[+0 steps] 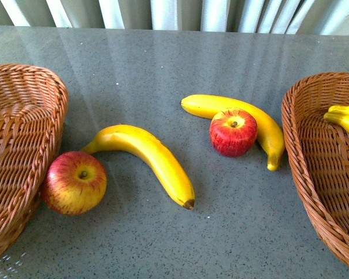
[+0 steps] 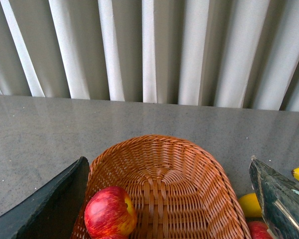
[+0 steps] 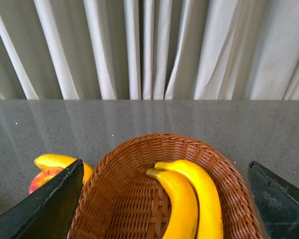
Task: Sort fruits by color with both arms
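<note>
**Front view.** Neither arm shows here. The streaked apple (image 1: 75, 182) sits on the surface (image 1: 163, 58), touching the rim of the left basket (image 1: 23, 128). The deep red apple (image 1: 233, 132) rests against the far banana (image 1: 262, 125), and the near banana (image 1: 148, 160) lies between the two apples. Expect the apples to be hard, glossy and ready to roll, so close across their widest part. The bananas look stiff, smooth and light, so take each at mid-length, across its narrow width. The right basket (image 1: 302, 145) holds two bananas (image 1: 344, 119), with only their ends in frame.

**Left wrist view.** Your left end effector (image 2: 168, 167) hangs over the left basket, its fingers (image 2: 50, 209) spread wide with nothing gripped. A red apple (image 2: 109, 213) appears inside the rim beside one finger. It is not the streaked one on the surface.

**Right wrist view.** Your right end effector (image 3: 165, 167) is also spread wide and empty, above the right basket. The two bananas lie there side by side.
</note>
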